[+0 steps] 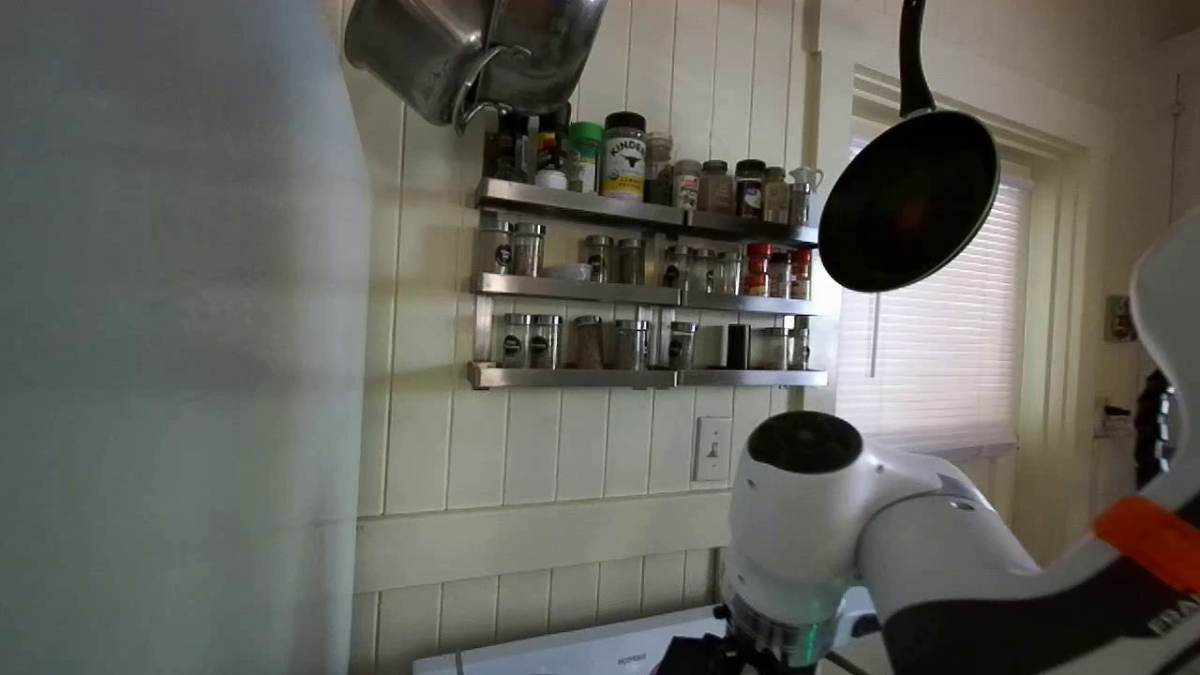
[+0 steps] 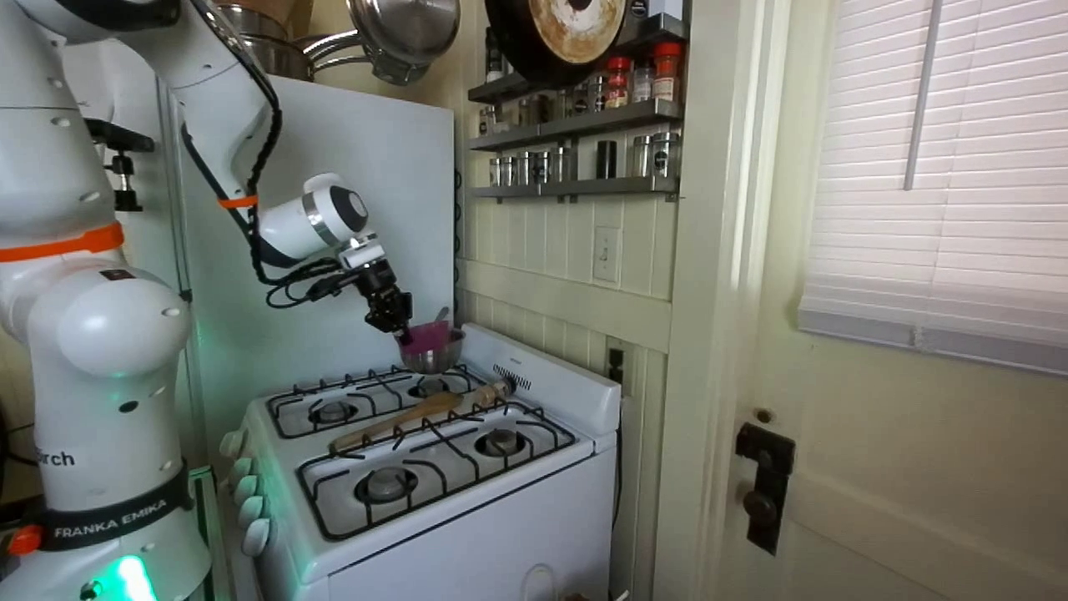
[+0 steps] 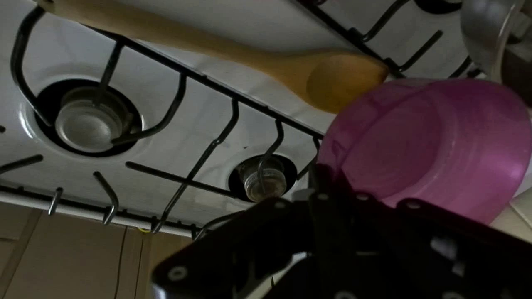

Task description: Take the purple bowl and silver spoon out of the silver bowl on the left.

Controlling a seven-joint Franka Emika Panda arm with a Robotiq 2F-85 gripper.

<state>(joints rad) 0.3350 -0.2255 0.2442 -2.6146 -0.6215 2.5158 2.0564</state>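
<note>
Your fingers (image 3: 322,185) pinch the purple bowl (image 3: 432,145) by its edge; in an exterior view it overlaps the silver bowl (image 2: 432,362), inside or above unclear, the silver spoon (image 2: 441,315) showing behind.

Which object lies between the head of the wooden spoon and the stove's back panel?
A wooden-looking object, too small to identify; this shows in an exterior view. In the wrist view, the purple bowl hides most of that stretch.

The translucent purple bowl (image 3: 440,153) tilts, rim pinched by the fingers (image 3: 325,187); beyond them the silver spoon (image 2: 442,315) juts above the upright silver bowl (image 2: 430,361).
</note>
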